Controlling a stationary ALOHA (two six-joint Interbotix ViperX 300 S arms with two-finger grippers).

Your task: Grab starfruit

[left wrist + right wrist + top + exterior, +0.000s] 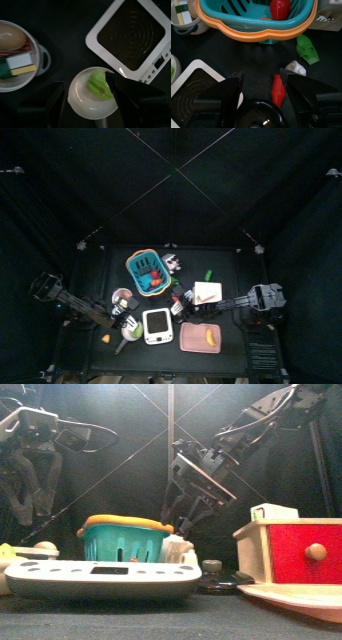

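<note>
The left claw is held wide above a smooth white bowl, its jaws flanking the ridged green starfruit lying inside. Just beside the bowl, a white cooktop with a dark ringed plate is seen. The right claw is spread open over a red chili, near a slotted teal basket, detail lost from above.

Black curtains close in the small black table on three sides. Above the table, thin pale lines cross in an X against the dark cloth.
</note>
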